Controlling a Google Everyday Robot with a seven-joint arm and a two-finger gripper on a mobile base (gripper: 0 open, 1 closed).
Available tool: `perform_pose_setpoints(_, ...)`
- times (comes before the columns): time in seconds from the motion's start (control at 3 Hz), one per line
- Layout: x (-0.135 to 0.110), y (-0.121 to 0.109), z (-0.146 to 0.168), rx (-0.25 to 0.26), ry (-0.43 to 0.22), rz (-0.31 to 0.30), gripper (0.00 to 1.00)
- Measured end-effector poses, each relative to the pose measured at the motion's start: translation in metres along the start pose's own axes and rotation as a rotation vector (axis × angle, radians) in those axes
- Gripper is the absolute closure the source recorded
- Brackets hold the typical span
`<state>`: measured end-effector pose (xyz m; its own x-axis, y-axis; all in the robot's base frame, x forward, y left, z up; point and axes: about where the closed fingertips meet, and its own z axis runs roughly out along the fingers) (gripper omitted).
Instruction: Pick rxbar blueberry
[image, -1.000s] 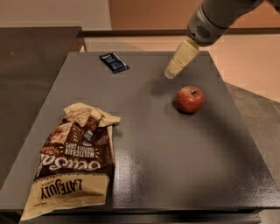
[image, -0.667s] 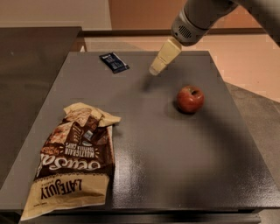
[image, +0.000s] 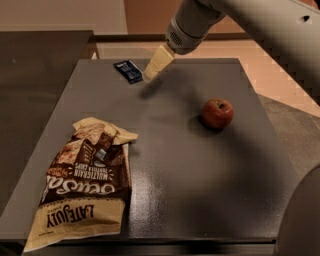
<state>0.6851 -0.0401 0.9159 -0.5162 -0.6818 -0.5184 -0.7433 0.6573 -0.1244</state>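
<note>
The rxbar blueberry (image: 128, 71) is a small flat dark navy bar lying at the far left of the grey table (image: 180, 165), near its back edge. My gripper (image: 151, 73) reaches in from the upper right on a grey arm; its cream fingers (image: 159, 61) point down and left, with the tip just to the right of the bar and well above the table. It holds nothing that I can see.
A red apple (image: 217, 113) sits right of centre. A large brown-and-tan chip bag (image: 87, 181) lies at the front left. The arm's body (image: 260, 30) fills the upper right, and a rounded part (image: 302, 220) blocks the lower right corner.
The gripper has moved left across the back of the table, from above the apple to right beside the rxbar. The bar, apple and chip bag have not moved.
</note>
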Motion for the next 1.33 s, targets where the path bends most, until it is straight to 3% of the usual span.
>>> perform_pose_setpoints(0.67, -0.04, 0.026, 0.043, -0.006, 0.059, 0.036, 0.0)
perform_pose_setpoints(1.33, -0.061, 0.031, 0.082, -0.001, 0.144, 0.093, 0.0)
